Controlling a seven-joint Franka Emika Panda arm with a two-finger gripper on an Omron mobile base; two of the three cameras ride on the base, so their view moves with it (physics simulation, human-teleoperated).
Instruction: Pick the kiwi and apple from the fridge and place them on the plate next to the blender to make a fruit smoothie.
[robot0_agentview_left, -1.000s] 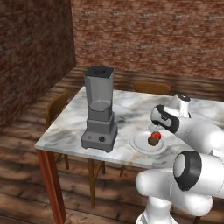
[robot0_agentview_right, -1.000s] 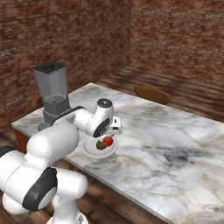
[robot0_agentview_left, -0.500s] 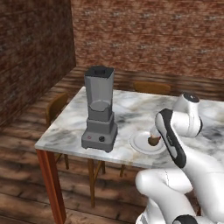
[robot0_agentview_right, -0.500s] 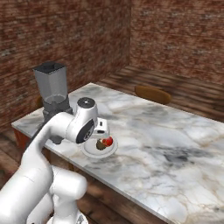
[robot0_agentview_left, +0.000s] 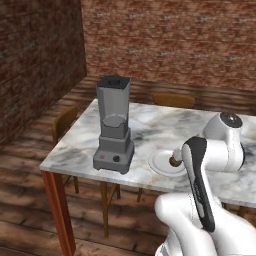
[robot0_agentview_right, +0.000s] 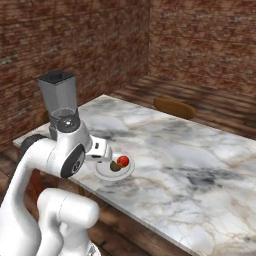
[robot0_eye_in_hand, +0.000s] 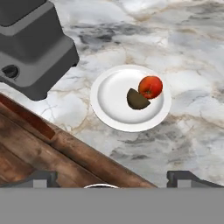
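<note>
Ahead of my claw (robot0_eye_in_hand: 111, 181), which has backed off spread wide and empty, apple (robot0_eye_in_hand: 150, 87) and kiwi (robot0_eye_in_hand: 137, 99) sit touching on the plate (robot0_eye_in_hand: 109, 94) beside the blender (robot0_eye_in_hand: 33, 50), so I judge the task done.

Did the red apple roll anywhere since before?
No. The apple sits on the plate against the kiwi, beside the blender, as before.

Glossy white arm (robot0_agentview_left: 200, 220) of rounded, bulbous segments; dark grey joint caps and a black band along one link; two small dark fingers (robot0_eye_in_hand: 183, 177).
</note>
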